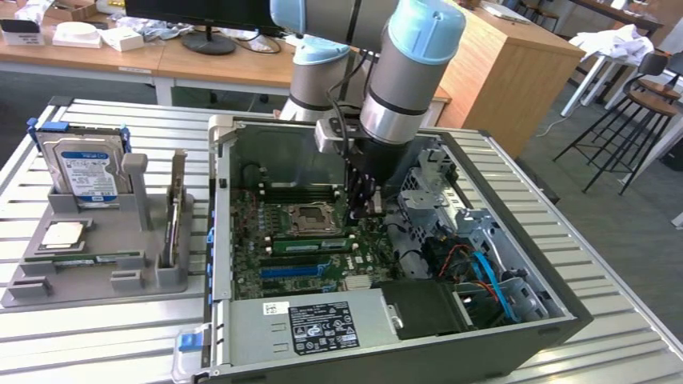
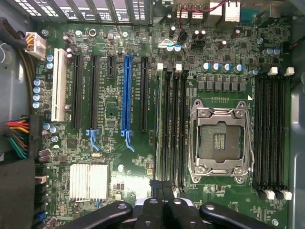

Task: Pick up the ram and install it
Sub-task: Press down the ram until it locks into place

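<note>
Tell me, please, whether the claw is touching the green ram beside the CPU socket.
Cannot tell. In the exterior view the claw hangs close beside the ram, but no contact or gap shows plainly.

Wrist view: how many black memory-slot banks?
2: one black slot bank between the blue expansion slot and the silver processor socket, another beyond the socket; none looks hidden.

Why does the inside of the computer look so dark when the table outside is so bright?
In the exterior view, the walls of the case and the arm overhead likely shade the motherboard, while the slatted table catches the room light; in the wrist view, the silver socket frame and heatsink glint, and the corner by the cables is dark.
</note>
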